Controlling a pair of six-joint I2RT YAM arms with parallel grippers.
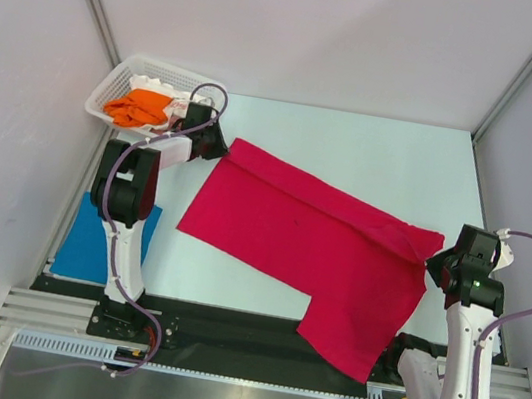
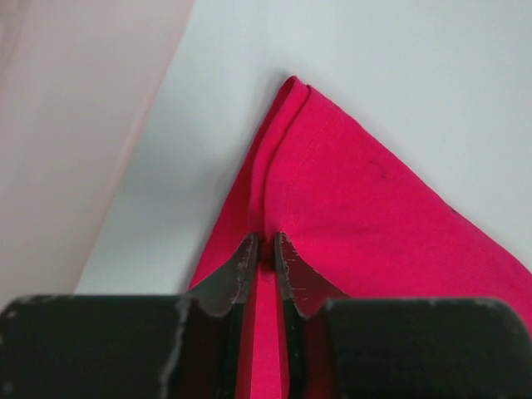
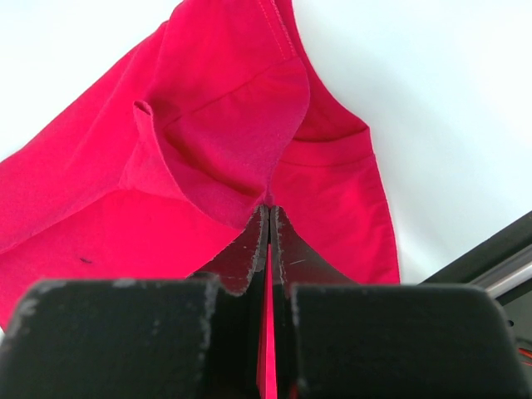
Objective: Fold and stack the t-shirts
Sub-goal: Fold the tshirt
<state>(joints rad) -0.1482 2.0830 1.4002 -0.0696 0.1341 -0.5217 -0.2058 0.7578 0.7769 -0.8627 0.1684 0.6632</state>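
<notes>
A large crimson-red t-shirt lies spread slantwise across the white table. My left gripper sits at its far-left folded corner. In the left wrist view its fingertips stand a narrow gap apart, with a ridge of the red cloth running between them. My right gripper is at the shirt's right edge, and in the right wrist view it is shut on a raised, bunched fold of the red shirt. A bright blue t-shirt lies flat at the left, beside the left arm's base.
A white lattice basket stands at the far left corner, holding an orange shirt and some white cloth. The red shirt's near corner hangs over the black rail at the table's front edge. Grey walls close in both sides.
</notes>
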